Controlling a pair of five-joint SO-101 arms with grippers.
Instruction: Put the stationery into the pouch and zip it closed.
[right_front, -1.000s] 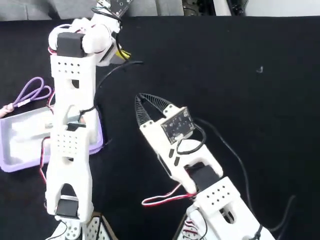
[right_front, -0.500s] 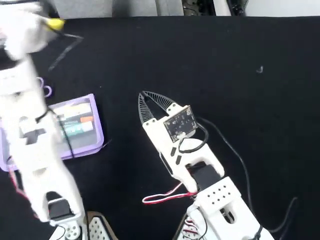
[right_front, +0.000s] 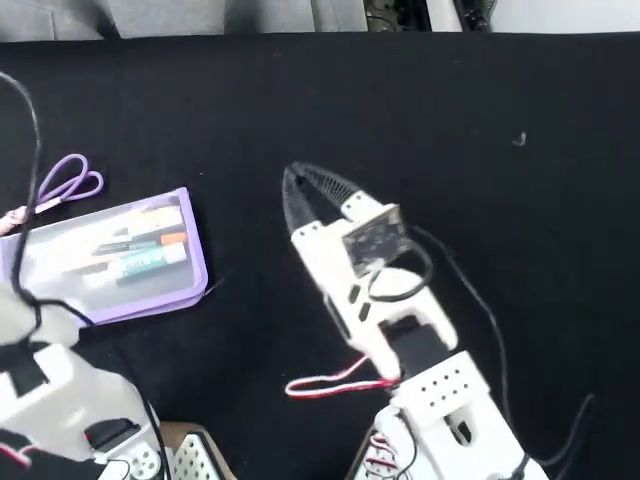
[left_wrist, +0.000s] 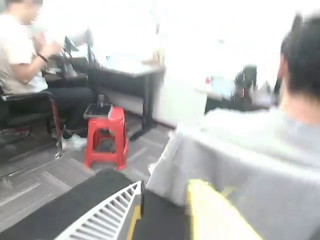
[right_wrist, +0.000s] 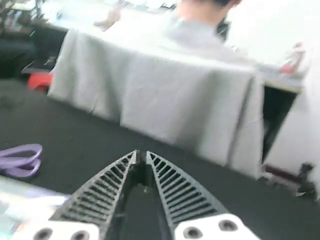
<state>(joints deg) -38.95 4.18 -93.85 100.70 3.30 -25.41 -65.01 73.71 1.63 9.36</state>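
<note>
pens (right_front: 135, 250) sit inside the pouch (right_front: 197, 245), so the right gripper (right_front: 300, 185) rests nearby, pinched shut and empty, while the left gripper (left_wrist: 150, 217) can't be judged.

We see our right arm (right_front: 415, 345) stretching from the worktop's 5 o'clock edge toward its centre. The right end effector (right_front: 293, 178) points to 11 o'clock, low over the surface, black ribbed fingers (right_wrist: 100, 190) pressed together at the tips. Our left arm (right_front: 50, 390) sits folded at 7 o'clock, with the left end effector (left_wrist: 160, 220) tipped up and facing outward.
</note>
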